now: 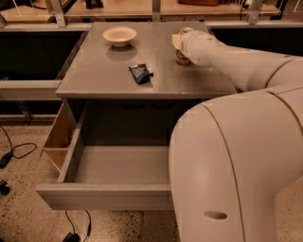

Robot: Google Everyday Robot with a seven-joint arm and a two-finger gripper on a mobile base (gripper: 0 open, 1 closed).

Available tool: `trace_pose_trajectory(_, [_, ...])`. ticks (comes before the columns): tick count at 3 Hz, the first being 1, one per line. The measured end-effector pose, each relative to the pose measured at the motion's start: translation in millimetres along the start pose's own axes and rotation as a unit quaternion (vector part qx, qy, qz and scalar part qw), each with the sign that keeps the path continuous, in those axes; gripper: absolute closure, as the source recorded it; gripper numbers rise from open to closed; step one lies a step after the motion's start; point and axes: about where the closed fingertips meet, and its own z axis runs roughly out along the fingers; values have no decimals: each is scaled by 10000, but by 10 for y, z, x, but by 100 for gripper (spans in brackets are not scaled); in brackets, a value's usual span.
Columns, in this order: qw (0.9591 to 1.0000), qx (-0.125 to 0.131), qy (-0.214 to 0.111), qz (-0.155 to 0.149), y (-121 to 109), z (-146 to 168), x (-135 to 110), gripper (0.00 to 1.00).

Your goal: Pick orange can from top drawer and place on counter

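The orange can [182, 58] stands on the counter [104, 75] near its back right. Only its lower part and a bit of its top show, below and above the end of my arm. My gripper [180, 43] is level around the can, mostly hidden behind my own wrist. The top drawer [109, 194] is pulled out wide below the counter. The part of its inside that I can see holds nothing. My arm's large white body covers the drawer's right side.
A cream bowl [120, 35] sits at the counter's back left. A small dark blue wrapper [140, 73] lies near the counter's middle. A tan wooden box [57, 139] hangs at the drawer's left. Cables [14, 151] lie on the speckled floor. Pale wooden tabletops [118, 7] run behind.
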Motion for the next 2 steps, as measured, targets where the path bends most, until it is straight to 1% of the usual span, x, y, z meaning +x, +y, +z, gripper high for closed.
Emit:
trace_pose_trajectory(1, [10000,0,0,0,0,0,0,4])
trace_pose_trajectory(2, [10000,-24,-23,16,-1,-27,-38,0])
